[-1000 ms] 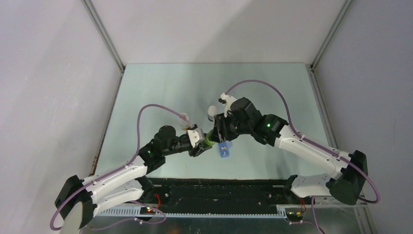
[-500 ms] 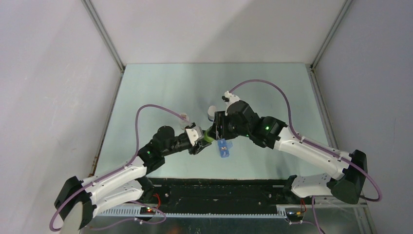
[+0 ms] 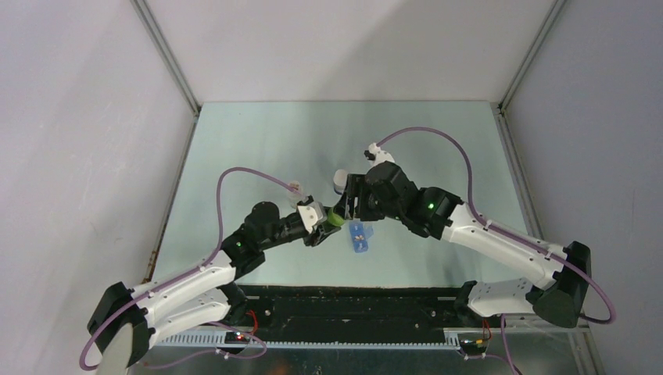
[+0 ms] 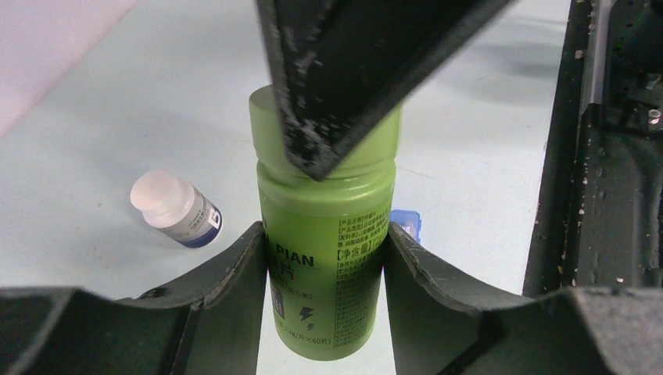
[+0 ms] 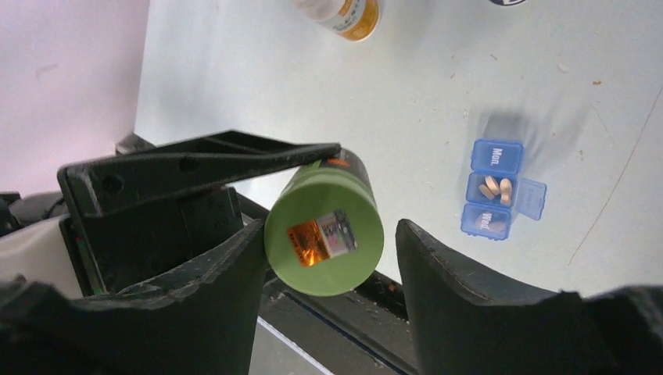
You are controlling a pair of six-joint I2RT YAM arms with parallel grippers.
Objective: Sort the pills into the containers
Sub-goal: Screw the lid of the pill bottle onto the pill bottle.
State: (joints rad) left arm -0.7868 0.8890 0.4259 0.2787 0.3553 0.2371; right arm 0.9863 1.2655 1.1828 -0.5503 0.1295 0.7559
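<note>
My left gripper is shut on a green round bottle and holds it above the table; both show in the top view, gripper and bottle. My right gripper is open around the bottle's capped end; its left finger touches it and its right finger stands apart. The blue pill box lies on the table below, its middle compartment open with a few pale orange pills inside. It also shows in the top view.
A white-capped bottle stands on the table beyond the green bottle and shows in the top view. Another bottle with an orange label stands farther off. The black rail runs along the near edge.
My right gripper has opened wider around the green bottle, uncovering more of the blue pill box. The left arm has shifted only slightly.
</note>
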